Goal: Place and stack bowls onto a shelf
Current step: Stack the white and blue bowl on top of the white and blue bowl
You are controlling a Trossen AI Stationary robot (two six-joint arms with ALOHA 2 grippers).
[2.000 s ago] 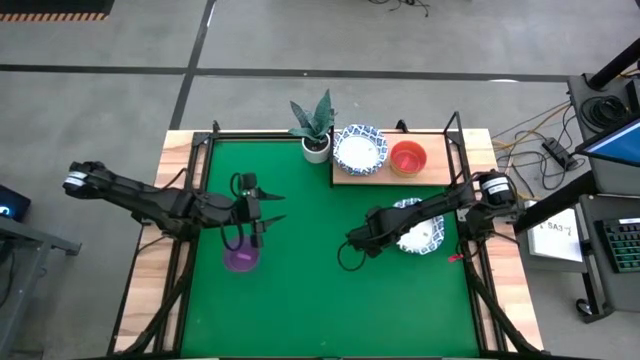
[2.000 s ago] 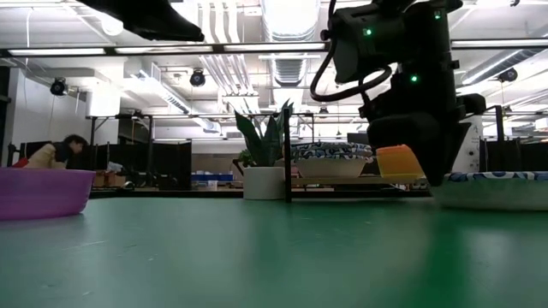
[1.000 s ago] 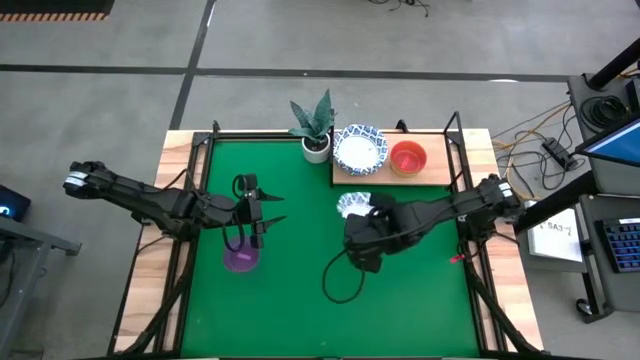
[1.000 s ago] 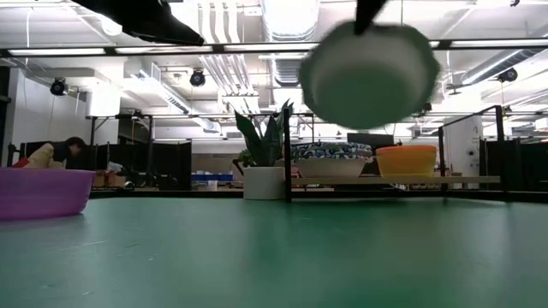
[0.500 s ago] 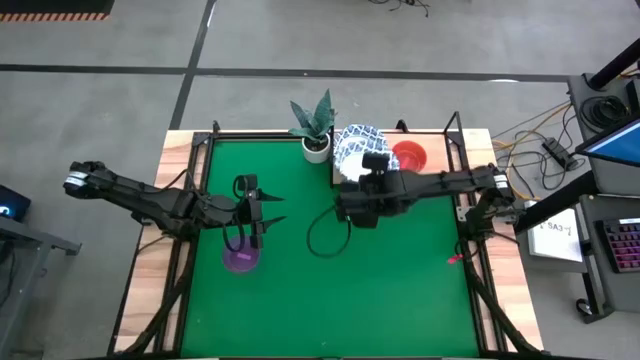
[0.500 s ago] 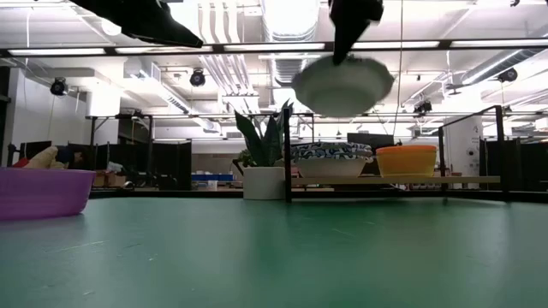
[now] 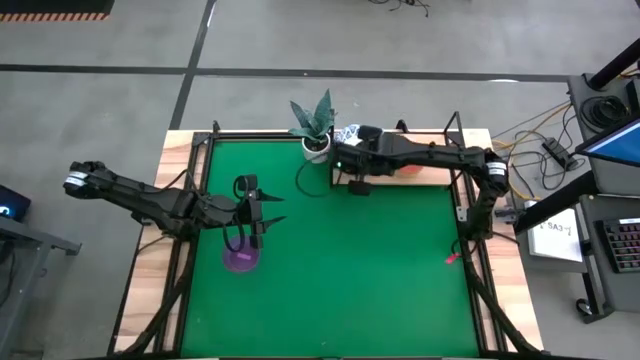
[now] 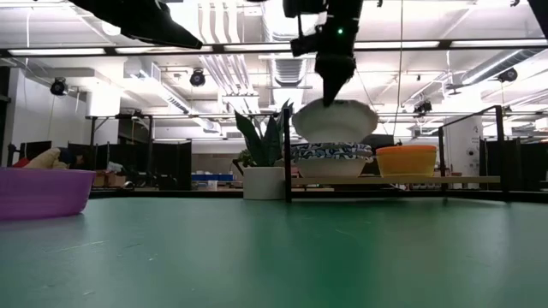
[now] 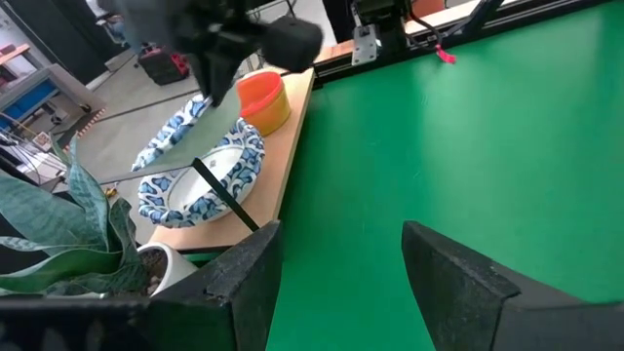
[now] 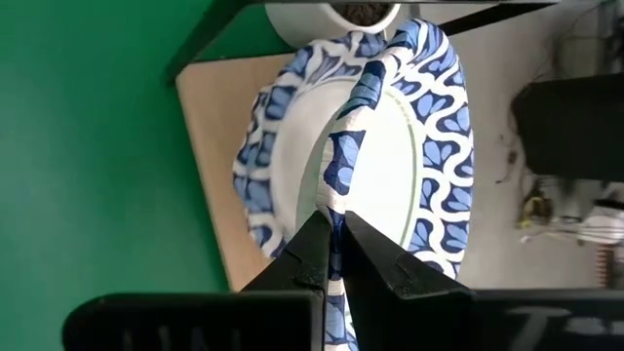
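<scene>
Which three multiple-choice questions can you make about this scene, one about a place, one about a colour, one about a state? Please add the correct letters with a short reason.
1. Where is the bowl held by the right claw?
A. on the green mat
B. in the air above the patterned bowl on the shelf
C. beside the purple bowl

2. What colour is the bowl under the left claw?
A. yellow
B. green
C. purple

3. How is the right claw?
A. shut on a bowl's rim
B. open, holding nothing
C. resting on the mat

Answers:
1 B: the held bowl hangs over the shelf bowl on the shelf.
2 C: the purple bowl shows there.
3 A: the fingers pinch the rim.
</scene>
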